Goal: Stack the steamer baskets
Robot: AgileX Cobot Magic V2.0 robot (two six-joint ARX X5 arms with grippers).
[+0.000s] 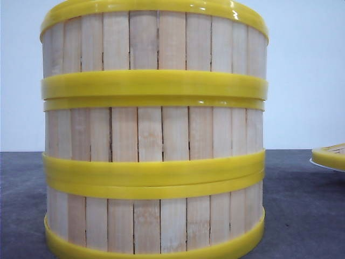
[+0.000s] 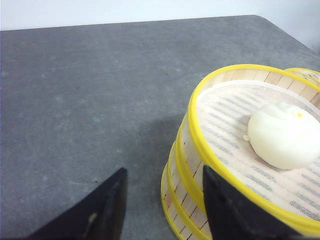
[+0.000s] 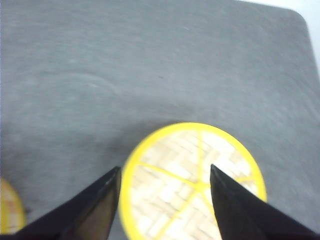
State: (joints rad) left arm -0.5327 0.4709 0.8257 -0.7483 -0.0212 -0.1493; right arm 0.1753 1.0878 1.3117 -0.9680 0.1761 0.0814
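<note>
The stack of three pale slatted steamer baskets with yellow rims [image 1: 155, 135] stands just beside my left gripper [image 2: 165, 200], a white bun [image 2: 285, 134] on top. The flat yellow-rimmed woven lid [image 3: 192, 180] lies directly under my right gripper [image 3: 165, 200]. Both are spread, empty; right is nearer it.

Both hands [image 2: 162, 210] [image 3: 165, 205] — black, tapering wedge fingers.
</note>
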